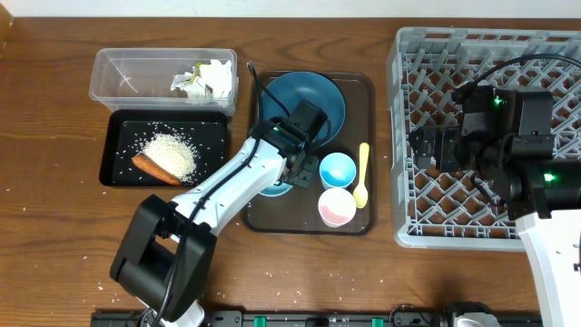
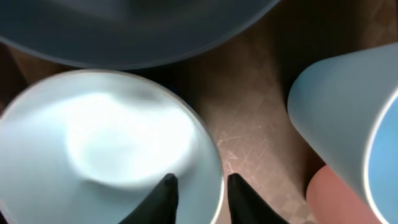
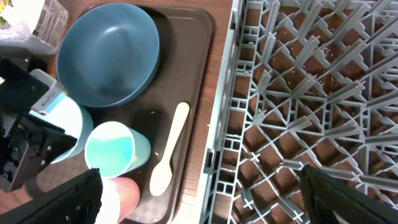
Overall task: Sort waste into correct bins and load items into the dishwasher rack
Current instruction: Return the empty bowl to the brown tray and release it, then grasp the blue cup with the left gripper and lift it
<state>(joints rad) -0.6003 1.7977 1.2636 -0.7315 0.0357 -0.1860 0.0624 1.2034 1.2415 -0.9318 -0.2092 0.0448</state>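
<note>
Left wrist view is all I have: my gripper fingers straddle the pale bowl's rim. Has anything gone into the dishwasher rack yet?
Observer: No dishes show in the dishwasher rack, though the right arm hides part of it from overhead.
Operator: Where is the spoon? I can't see it.
Observer: The yellow spoon lies flat on the brown tray, on the rack side of the light blue cup and pink cup.
Operator: And the right gripper?
Observer: The right gripper is open above the rack, holding nothing.
</note>
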